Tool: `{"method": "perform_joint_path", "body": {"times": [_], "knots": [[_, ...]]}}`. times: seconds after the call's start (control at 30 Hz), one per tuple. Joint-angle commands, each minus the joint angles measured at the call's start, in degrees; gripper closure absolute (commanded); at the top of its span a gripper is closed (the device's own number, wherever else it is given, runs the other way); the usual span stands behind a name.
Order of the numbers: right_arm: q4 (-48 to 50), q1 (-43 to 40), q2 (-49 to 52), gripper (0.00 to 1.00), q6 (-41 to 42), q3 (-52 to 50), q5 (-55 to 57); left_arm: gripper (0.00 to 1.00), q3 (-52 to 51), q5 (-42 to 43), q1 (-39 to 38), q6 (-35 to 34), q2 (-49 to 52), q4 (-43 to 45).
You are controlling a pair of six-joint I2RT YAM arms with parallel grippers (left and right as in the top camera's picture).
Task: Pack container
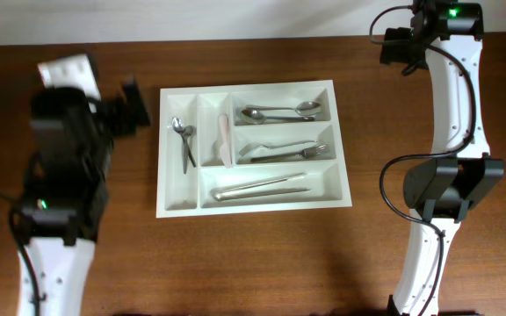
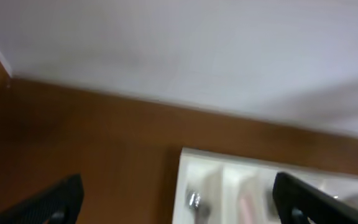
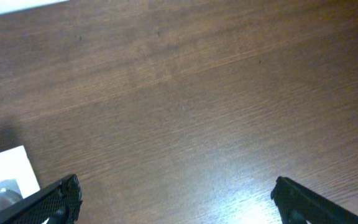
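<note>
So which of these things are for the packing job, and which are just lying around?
For the job:
- large white rectangular plastic cutlery tray
- silver metal spoons
- small silver teaspoons
- silver metal forks
- pale pink flat utensil
- open left end effector
- open right end effector

Just there:
- brown wooden table

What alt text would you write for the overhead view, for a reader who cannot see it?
A large white rectangular plastic cutlery tray lies on a dark brown wooden table, its five compartments holding metal spoons, forks and other utensils. A left robot arm and a right robot arm, white and black, flank it.
</note>
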Motion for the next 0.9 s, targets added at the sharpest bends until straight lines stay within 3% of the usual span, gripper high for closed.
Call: {"method": "perform_joint_path", "body": {"times": [0.0,0.23,0.4,0.6,0.87], "knots": [[0.17,0.09,-0.87,0.01,0.72,0.72,0.11,0.01,-12.24,2.95,1.31,0.87,-10.6,5.92],[0.17,0.11,-0.87,0.01,0.72,0.72,0.11,0.01,-36.72,2.97,1.31,0.85,-28.94,17.84],[0.17,0.09,-0.87,0.01,0.72,0.72,0.11,0.01,-49.79,3.91,1.33,0.83,-42.01,20.98],[0.17,0.09,-0.87,0.01,0.72,0.72,0.11,0.01,-58.49,5.05,1.33,0.81,-53.11,20.76],[0.17,0.09,-0.87,0.01,0.72,0.72,0.11,0.01,-61.72,5.95,1.33,0.61,-59.69,14.97]]}}
